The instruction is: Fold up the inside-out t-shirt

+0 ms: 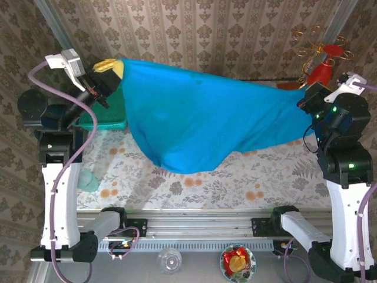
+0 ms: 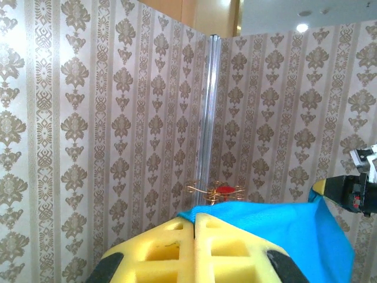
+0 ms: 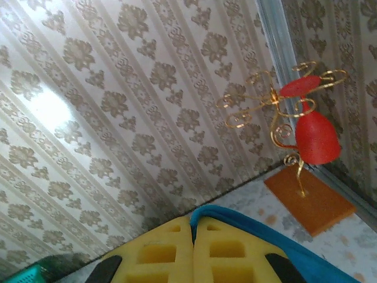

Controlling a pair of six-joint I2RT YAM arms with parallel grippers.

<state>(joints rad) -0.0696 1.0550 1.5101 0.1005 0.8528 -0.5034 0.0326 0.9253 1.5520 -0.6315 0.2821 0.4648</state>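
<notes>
Teal t-shirt hangs stretched above the table, left hand and right hand each pinching an edge; a shallow grip could slip, dropping it.

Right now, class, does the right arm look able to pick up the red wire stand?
Probably not yet. The red wire stand sits close beside the right hand with nothing between them, but that hand is shut on the t-shirt, which stretches across to the left hand.
</notes>
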